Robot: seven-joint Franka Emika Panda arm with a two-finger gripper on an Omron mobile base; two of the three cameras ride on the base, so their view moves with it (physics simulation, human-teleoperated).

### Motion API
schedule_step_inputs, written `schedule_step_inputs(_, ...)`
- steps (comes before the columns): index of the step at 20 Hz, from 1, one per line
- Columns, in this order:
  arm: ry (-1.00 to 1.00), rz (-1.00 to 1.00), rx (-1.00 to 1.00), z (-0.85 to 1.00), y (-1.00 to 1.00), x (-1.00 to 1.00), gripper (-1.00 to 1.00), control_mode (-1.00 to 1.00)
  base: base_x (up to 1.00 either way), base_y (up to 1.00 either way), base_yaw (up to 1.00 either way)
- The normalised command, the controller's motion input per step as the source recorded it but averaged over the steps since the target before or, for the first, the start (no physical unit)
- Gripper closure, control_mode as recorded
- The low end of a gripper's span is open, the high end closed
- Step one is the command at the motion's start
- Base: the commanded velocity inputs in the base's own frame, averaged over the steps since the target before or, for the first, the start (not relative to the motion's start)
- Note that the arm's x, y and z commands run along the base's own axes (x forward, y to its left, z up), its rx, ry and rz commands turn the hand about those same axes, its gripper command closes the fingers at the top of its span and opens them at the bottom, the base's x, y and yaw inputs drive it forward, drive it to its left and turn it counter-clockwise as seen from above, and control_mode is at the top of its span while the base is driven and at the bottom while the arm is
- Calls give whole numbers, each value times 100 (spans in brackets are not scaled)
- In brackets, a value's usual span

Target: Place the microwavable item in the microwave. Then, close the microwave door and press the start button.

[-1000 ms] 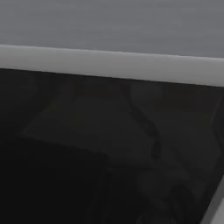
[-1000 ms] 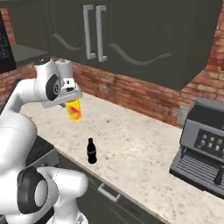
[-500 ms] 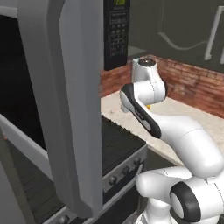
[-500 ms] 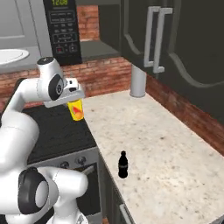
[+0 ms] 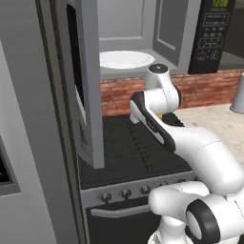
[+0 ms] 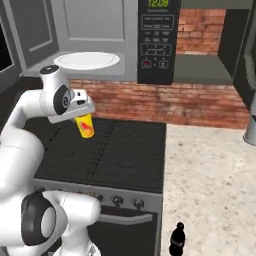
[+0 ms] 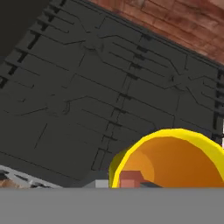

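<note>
The microwavable item, a yellow cup (image 6: 86, 126) with a red mark, hangs above the black stove top with my gripper (image 6: 81, 113) shut on it. Its yellow rim and orange inside (image 7: 175, 159) show close up in the hand view. A sliver of the cup (image 5: 162, 116) peeks out behind the arm. The microwave (image 6: 95, 25) stands open above and behind the cup. Its white turntable plate (image 6: 86, 60) is bare, and its black keypad (image 6: 157, 40) is at the right. The microwave door (image 5: 89, 90) is swung out at the left, seen edge-on.
Under the cup lies a black stove top (image 6: 117, 150) with knobs along its front. A speckled counter (image 6: 210, 190) runs to the right, carrying a small black bottle (image 6: 176, 240) near its front edge and a steel cylinder (image 6: 250, 131) by the brick wall (image 6: 165, 105).
The whole picture has shifted as the base drove left: the coffee machine and cabinets went out of view, the stove and open microwave came in. The cup stays in the shut gripper.
</note>
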Motion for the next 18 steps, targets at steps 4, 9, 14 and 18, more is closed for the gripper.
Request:
schedule_step_inputs(4,0,0,0,0,0,0,100,100,83,0,50)
schedule_step_inputs(9,0,0,0,0,0,0,100,100,50,-8,35)
schedule_step_inputs(14,0,0,0,0,0,0,100,100,-1,-36,37)
schedule_step_inputs(18,0,0,0,0,0,0,100,100,30,-25,21)
